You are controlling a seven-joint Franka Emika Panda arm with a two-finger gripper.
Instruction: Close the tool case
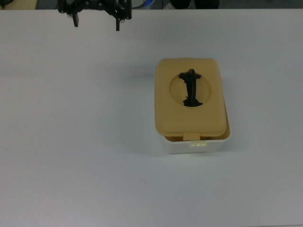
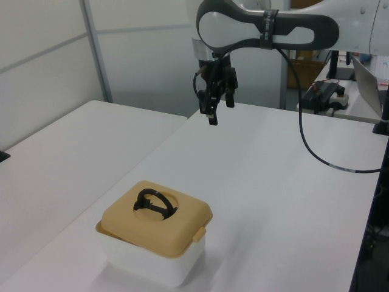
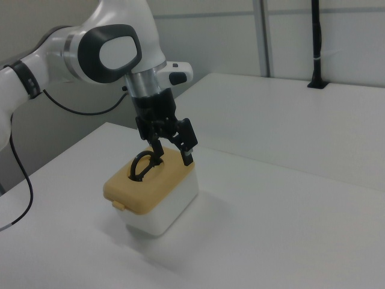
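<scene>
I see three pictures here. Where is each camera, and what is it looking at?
Top view: looks straight down on the white table and the tool case; only the gripper shows, at the top edge.
Left view: sits raised past the case's end, looking along the table; arm and gripper hang beyond the case.
Right view: looks from the opposite side; the arm comes in from the right view's left, gripper in front of the case.
All three share the case and the open gripper.

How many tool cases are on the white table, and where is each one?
1. The tool case stands right of centre in the top view, its tan lid on top. The gripper hangs apart, at the top view's upper left.
</scene>
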